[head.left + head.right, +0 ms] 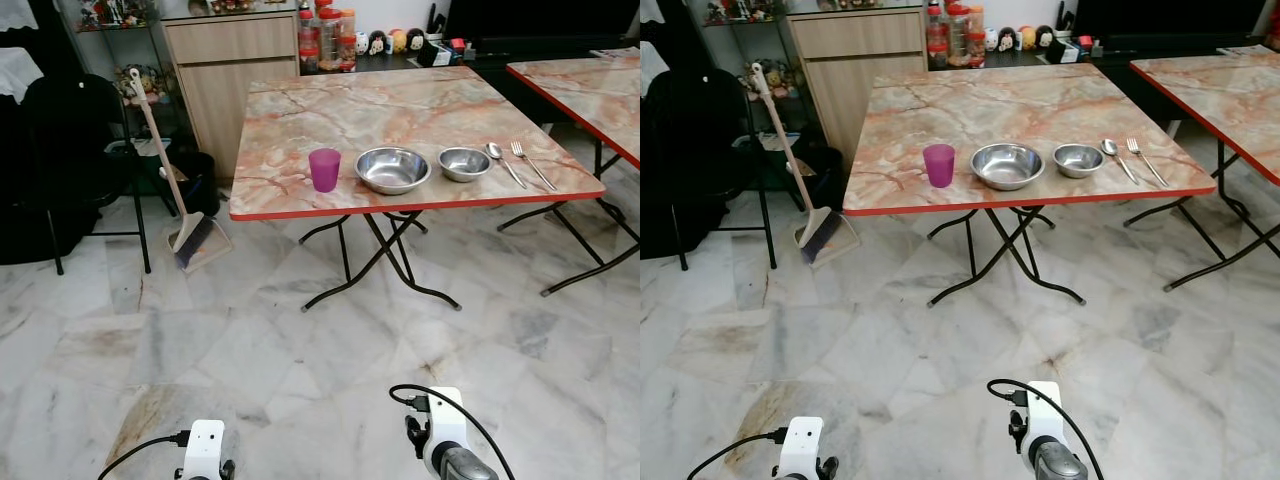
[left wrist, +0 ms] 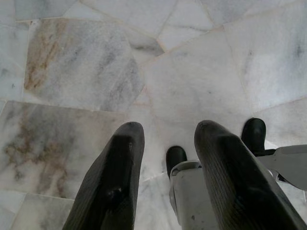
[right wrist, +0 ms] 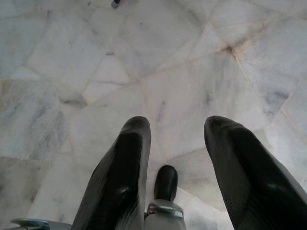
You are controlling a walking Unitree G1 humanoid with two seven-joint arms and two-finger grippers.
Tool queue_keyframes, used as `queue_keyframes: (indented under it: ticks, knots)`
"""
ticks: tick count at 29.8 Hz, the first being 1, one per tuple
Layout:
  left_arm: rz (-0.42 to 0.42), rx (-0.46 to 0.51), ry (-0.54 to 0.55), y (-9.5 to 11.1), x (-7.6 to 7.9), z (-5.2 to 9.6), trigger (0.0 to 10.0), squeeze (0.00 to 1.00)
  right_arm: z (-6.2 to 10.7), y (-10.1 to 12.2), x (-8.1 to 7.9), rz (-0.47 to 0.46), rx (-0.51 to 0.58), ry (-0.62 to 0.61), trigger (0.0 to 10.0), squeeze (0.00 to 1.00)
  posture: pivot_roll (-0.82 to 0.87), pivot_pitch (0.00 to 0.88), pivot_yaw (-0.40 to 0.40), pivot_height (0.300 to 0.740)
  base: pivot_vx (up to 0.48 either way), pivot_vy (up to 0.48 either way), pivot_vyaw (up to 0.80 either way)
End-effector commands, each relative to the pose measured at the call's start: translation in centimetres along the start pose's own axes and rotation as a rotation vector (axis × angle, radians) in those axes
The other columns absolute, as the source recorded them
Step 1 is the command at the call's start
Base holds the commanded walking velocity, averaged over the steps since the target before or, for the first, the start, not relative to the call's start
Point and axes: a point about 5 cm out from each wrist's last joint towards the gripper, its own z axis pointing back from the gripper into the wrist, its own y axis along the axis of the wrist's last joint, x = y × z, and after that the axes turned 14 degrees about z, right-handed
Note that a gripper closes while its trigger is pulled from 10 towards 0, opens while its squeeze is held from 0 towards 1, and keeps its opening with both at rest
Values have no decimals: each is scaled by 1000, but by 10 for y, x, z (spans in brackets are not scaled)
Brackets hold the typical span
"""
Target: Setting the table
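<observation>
Both arms hang low over the marble floor, the left gripper and right gripper spread open, holding nothing. Well ahead of them, a purple cup, two steel bowls, a spoon and a fork line the tabletop.

A broom leaned beside a wooden cabinet (jars nearby), and a black chair stood on the marble floor.

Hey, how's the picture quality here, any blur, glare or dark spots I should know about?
Left eye view: sharp and evenly lit, the large steel bowl shows soft reflections, and the table casts a faint shadow. Left wrist view: the left gripper has dark, slightly soft fingers over a bright floor. Right wrist view: the same for the right gripper.
</observation>
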Motion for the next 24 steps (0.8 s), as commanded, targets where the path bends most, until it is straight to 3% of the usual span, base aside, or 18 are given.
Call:
queue_keyframes:
  ticks: [1, 24]
  knots:
    - [8, -16, 19, -3, -3, 1, 10000, 0, 0, 3, 4, -14, 14, -17, 10000, 0, 55, 0, 16, 740, 311, 0, 0]
    - [32, -20, 38, -3, -5, 1, 10000, 0, -1, 7, 8, -17, 26, -19, 10000, 0, 59, 0, 1, 740, 332, 0, 0]
